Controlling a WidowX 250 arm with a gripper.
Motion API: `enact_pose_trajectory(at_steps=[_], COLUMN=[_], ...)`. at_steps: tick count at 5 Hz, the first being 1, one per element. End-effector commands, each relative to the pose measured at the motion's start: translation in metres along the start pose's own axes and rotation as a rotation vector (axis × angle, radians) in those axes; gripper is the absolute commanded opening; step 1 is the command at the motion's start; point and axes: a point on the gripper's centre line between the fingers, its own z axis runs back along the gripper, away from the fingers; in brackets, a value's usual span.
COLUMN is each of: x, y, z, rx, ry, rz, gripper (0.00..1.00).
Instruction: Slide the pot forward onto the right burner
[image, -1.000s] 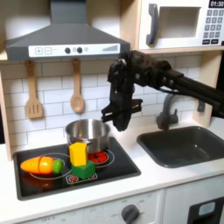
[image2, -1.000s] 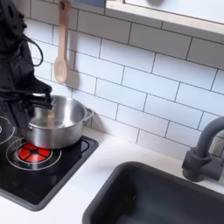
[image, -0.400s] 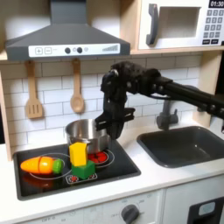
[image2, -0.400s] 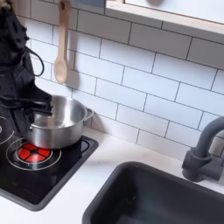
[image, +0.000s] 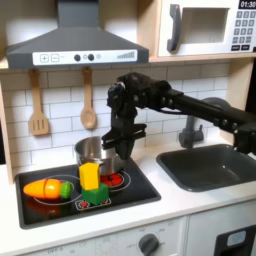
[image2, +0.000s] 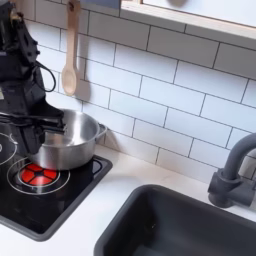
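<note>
In the first exterior view, the pot (image: 97, 155) is seen upright at the back of the black cooktop (image: 140, 191), just behind the right burner (image: 112, 180), whose red ring shows in front of its base. The pot is round, so no long axis can be told; its mouth faces up, and what lies inside cannot be made out. The gripper (image: 112, 161) is lowered over the pot's rim on the first exterior view's right, at the end of the black arm (image: 185, 101). Whether the fingers are clenched on the rim cannot be told here. A yellow block (image: 90, 175) stands in front of the pot over a green toy (image: 96, 194), and a toy carrot (image: 47, 188) lies on the left burner (image: 52, 196). A wooden spatula and a wooden spoon hang on the tiled wall, and a dark sink (image: 215, 166) is set in the bench.

In the second exterior view, the pot (image2: 72, 142) is seen upright and empty — bare metal shows inside. The gripper (image2: 33, 121) sits at the rim on the second exterior view's left, its fingers close together and pointing down; a firm grasp cannot be confirmed. The right burner (image2: 35, 176) lies just in front of the pot, mostly uncovered. A grey tap (image2: 232, 173) stands beside the sink (image2: 175, 226).
</note>
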Motion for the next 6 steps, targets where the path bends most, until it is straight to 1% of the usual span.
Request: enact_pose_trajectory(at_steps=[1, 2, 3, 6], x=[-0.0252, -0.0183, -0.0197, -0.0200], y=[-0.0122, -0.0092, -0.0102, -0.0103], z=[0.0261, 0.0293, 0.0329, 0.0329], rx=[-0.024, -0.012, -0.013, -0.013], ry=[0.012, -0.011, -0.017, -0.016], rz=[-0.004, -0.003, -0.004, -0.004], gripper=[1.00, 1.00, 1.00, 1.00])
